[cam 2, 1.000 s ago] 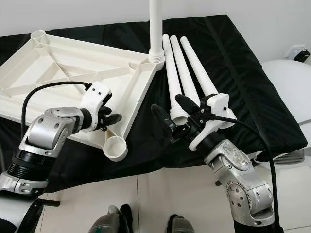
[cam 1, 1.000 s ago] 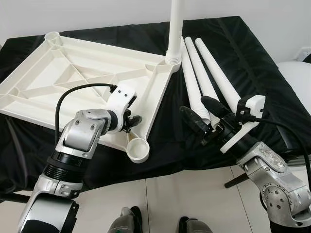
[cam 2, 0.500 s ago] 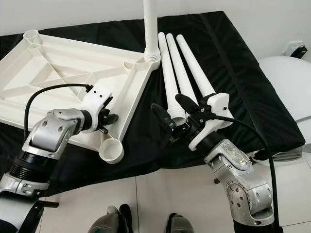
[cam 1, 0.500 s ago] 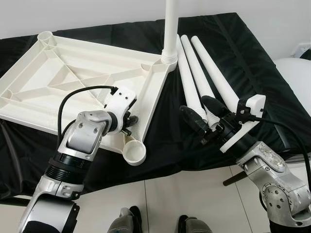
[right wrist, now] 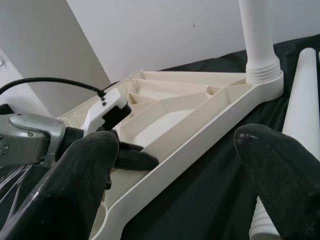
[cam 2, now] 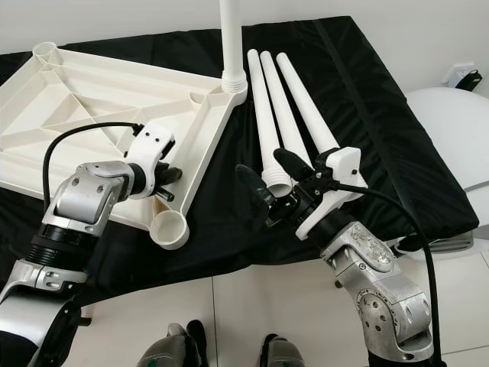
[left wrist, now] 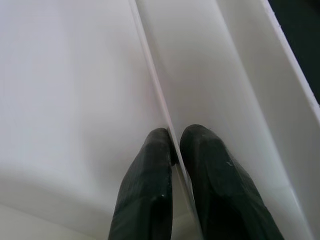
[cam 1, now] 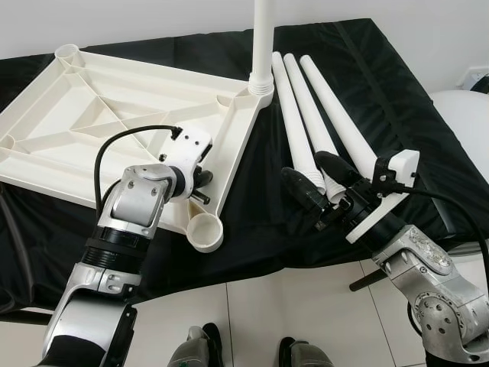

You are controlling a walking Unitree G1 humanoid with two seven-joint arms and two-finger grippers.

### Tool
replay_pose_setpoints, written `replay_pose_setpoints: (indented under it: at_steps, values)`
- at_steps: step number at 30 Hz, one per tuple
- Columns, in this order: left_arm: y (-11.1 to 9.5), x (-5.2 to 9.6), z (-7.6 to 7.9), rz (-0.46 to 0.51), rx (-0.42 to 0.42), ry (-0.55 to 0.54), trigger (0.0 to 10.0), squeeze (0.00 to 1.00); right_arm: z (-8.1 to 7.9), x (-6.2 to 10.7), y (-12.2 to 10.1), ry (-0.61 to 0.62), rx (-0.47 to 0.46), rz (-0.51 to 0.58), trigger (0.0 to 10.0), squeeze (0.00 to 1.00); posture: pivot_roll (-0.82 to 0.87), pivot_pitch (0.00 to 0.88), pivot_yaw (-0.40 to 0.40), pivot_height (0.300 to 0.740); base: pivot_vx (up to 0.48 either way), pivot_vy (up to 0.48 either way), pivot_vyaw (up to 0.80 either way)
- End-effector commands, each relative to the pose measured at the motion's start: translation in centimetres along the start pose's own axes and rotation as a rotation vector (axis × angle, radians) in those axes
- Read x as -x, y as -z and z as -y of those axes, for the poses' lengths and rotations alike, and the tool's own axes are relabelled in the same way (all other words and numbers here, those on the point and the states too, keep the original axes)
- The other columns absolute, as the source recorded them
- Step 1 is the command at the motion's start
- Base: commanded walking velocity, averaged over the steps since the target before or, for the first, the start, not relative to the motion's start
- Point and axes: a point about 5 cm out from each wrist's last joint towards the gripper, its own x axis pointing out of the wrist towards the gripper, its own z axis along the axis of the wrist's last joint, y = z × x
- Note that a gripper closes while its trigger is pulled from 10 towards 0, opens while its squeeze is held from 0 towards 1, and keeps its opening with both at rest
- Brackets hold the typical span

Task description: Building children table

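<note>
Left claw [left wrist: 174, 155] pinching tabletop [cam 1: 92, 130] rib

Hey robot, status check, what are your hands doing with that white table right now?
Left gripper shut on a tabletop rib. Right gripper open, hovering at the loose legs. One leg already upright in its corner socket. Nothing blocking.

A black cloth [cam 1: 397, 99] covered the surface — wrinkled, hanging over its near edge. Pale floor tiles [cam 1: 252, 321] lay below, a white wall [cam 2: 114, 19] behind — a white rounded object [cam 2: 451, 130] stood at right.
</note>
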Motion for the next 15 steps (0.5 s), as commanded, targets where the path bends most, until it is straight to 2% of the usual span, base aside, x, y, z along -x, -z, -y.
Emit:
replay_pose_setpoints:
  at_steps: [1, 9, 11, 15]
  values:
    - [1.4, -0.2, -1.9, -0.043, 0.051, -0.306, 0.0, 0.00, -0.4, 0.4, 0.0, -0.009, -0.015, -0.012, 10.0, 0.00, -0.07, 0.294, 0.068, 0.740, 0.000, 0.000, 0.00]
    - [0.9, -0.8, -2.7, -0.024, 0.104, -0.362, 0.0, 0.00, -1.1, 0.6, 0.2, -0.004, -0.038, -0.019, 10.0, 0.00, -0.08, 0.318, 0.075, 0.740, 0.000, 0.000, 0.00]
    - [-0.1, -1.2, -3.3, 0.015, 0.152, -0.411, 0.0, 0.00, -1.5, 0.8, 0.2, 0.003, -0.053, -0.024, 10.0, 0.00, -0.09, 0.331, 0.079, 0.740, 0.000, 0.000, 0.00]
    - [-1.2, -1.5, -3.4, 0.052, 0.166, -0.426, 0.0, 0.00, -1.6, 1.0, 0.3, 0.008, -0.061, -0.028, 10.0, 0.00, -0.09, 0.334, 0.080, 0.740, 0.000, 0.000, 0.00]
